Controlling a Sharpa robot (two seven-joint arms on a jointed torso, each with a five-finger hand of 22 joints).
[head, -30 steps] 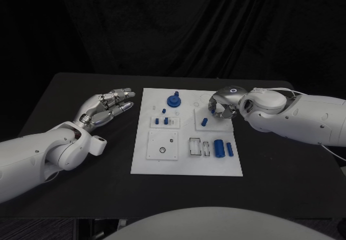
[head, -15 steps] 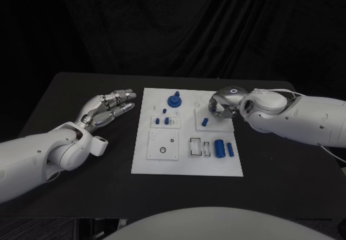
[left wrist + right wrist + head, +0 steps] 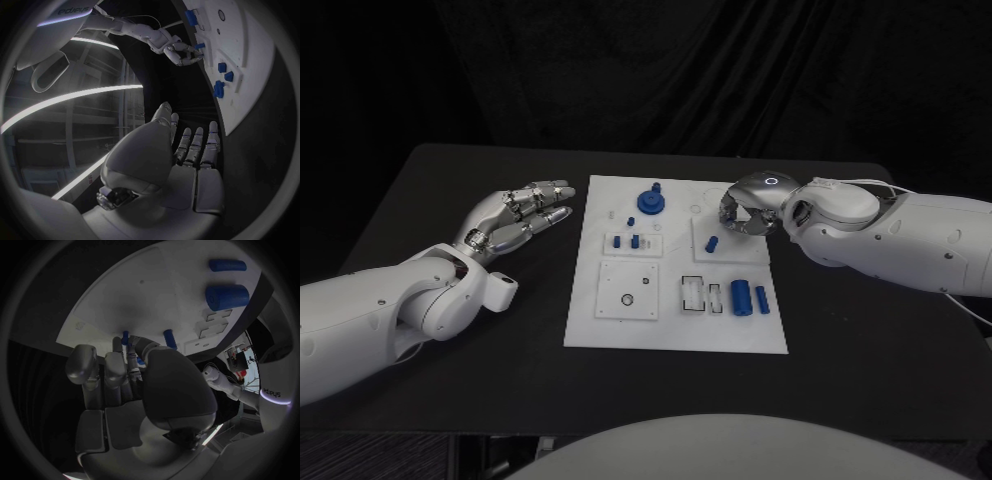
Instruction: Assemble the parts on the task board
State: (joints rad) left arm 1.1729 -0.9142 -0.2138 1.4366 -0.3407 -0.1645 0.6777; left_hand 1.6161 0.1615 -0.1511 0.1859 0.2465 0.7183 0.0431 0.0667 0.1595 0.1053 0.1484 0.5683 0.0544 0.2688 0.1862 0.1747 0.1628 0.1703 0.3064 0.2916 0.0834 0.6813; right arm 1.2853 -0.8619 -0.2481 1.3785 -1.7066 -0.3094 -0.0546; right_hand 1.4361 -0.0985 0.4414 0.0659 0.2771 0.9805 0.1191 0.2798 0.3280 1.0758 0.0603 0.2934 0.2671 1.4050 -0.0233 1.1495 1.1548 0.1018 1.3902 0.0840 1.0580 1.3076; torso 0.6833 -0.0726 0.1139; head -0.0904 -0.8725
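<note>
Barely any change: right silver hand [image 3: 750,216] hovering, fingers curled, grasp unclear, beside small blue peg [image 3: 711,243] on white task board [image 3: 675,325]; left silver hand [image 3: 519,216] idle, released.

The task board [image 3: 675,320] is a flat white plate lying in the middle of the table. Small blue parts sit on it. A round blue knob [image 3: 649,202] stands at the far side. A few tiny blue pegs [image 3: 630,240] stand left of the middle. One small blue peg [image 3: 711,243] lies on the right. Two blue cylinders [image 3: 747,298] lie side by side near the front right.
</note>
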